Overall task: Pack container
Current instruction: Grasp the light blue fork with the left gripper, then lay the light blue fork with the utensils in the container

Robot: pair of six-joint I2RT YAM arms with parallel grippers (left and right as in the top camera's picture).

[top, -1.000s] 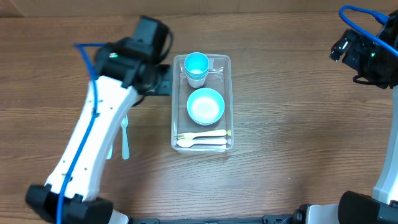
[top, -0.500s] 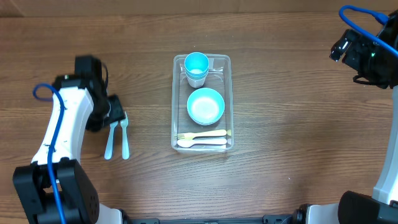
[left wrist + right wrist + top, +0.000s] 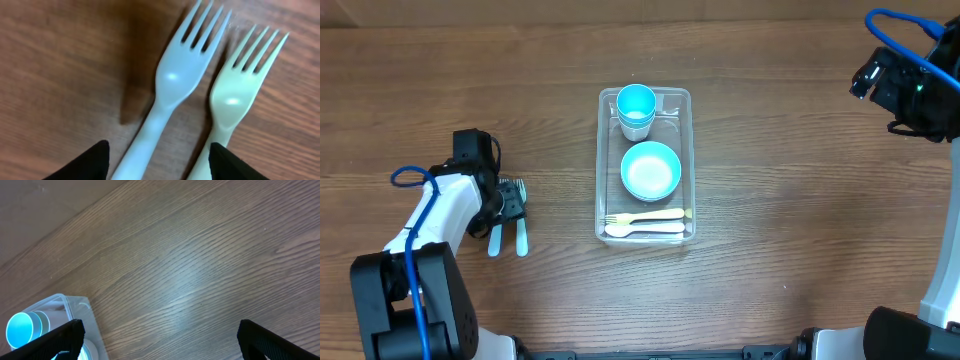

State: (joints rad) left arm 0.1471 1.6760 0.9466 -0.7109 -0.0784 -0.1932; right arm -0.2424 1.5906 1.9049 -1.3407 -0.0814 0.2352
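Forks, two in count, lie side by side on the table (image 3: 800, 200) directly beneath the left gripper (image 3: 510, 200): blue fork (image 3: 182, 75) and mint-green fork (image 3: 235, 95). The gripper's fingers (image 3: 85, 162) stand apart on either side of the handles, gripping nothing; judged poised for pickup. The container (image 3: 693, 160) sits well to that gripper's right, holding one bowl (image 3: 650, 170), one cup (image 3: 636, 103) (possibly stacked) and two utensils (image 3: 645, 222). The right gripper (image 3: 160, 345) hangs spread and empty, well beyond the container; judged parked clear.

Bright even light; left wrist view slightly blurred
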